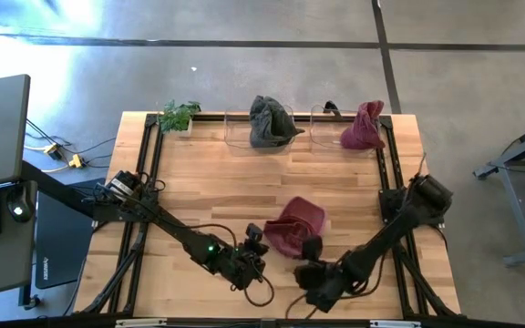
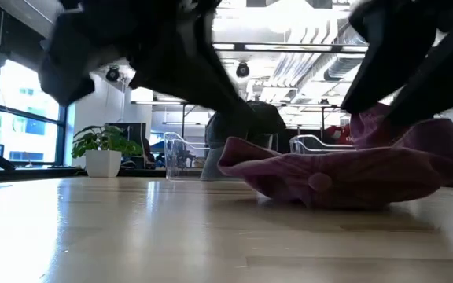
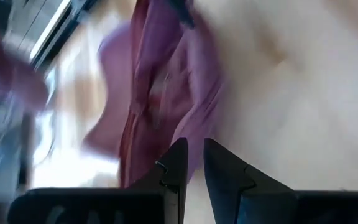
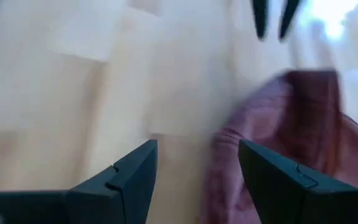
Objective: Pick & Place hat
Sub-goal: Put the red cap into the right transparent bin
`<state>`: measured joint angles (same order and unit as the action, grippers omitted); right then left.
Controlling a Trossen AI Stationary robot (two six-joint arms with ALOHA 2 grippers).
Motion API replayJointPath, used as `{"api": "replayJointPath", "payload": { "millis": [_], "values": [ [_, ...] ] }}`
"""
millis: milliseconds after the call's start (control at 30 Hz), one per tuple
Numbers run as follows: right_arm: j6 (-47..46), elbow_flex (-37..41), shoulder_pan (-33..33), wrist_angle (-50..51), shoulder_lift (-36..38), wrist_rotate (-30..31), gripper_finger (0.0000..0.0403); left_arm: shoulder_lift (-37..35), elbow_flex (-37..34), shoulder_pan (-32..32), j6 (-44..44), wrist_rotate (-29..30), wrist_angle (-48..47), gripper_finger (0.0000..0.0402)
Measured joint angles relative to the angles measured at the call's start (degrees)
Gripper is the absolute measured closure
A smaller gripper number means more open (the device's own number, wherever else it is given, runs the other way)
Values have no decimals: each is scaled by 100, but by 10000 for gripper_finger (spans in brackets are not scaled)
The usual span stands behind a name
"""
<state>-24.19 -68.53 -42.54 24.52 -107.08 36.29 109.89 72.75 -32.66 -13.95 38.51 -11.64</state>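
A maroon hat (image 1: 296, 226) lies crumpled on the wooden table toward the near edge, resting on its crown (image 2: 321, 196). My left gripper (image 1: 255, 240) is low at the hat's left near edge, its fingers a narrow gap apart (image 3: 194, 158), and the hat (image 3: 160, 106) is just ahead of them. My right gripper (image 1: 310, 253) is at the hat's near side, about half open (image 4: 197, 165), and the hat's edge (image 4: 229, 155) lies in front of the gap. Both arms hang dark over the hat in the low view. My left gripper has one fingertip (image 3: 178, 155) right at the hat's near edge (image 3: 166, 143). I cannot tell whether it touches the cloth. My right gripper touches nothing that shows.
At the far edge stand two clear bins. One holds a grey hat (image 1: 268, 121), the other a maroon hat (image 1: 363, 128). A small potted plant (image 1: 179, 116) is at the far left corner. Bare wood (image 1: 235, 182) lies between the bins and the hat. Black rails (image 1: 149, 164) run along both sides.
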Motion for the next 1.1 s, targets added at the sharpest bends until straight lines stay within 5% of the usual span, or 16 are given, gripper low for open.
{"api": "replayJointPath", "payload": {
  "millis": [233, 433, 600, 833, 1100],
  "values": [
    [-231, 2, 178, -306, -575, 231, 196, -163, -21, 0, 1498, 336, -1437, 355],
    [-41, 2, 547, -304, -737, 47, 209, -144, -364, 12, 1846, 474, -1351, 355],
    [-40, 2, 889, -255, -740, -223, 264, -142, -507, 41, 2040, 612, -1402, 355],
    [27, 2, 1069, 359, -611, -521, 384, -142, -514, 37, 2074, 650, -1423, 355],
    [414, 2, 775, 518, 260, -1438, 395, -140, -516, -62, 973, 287, 212, 355]
  ]
}}
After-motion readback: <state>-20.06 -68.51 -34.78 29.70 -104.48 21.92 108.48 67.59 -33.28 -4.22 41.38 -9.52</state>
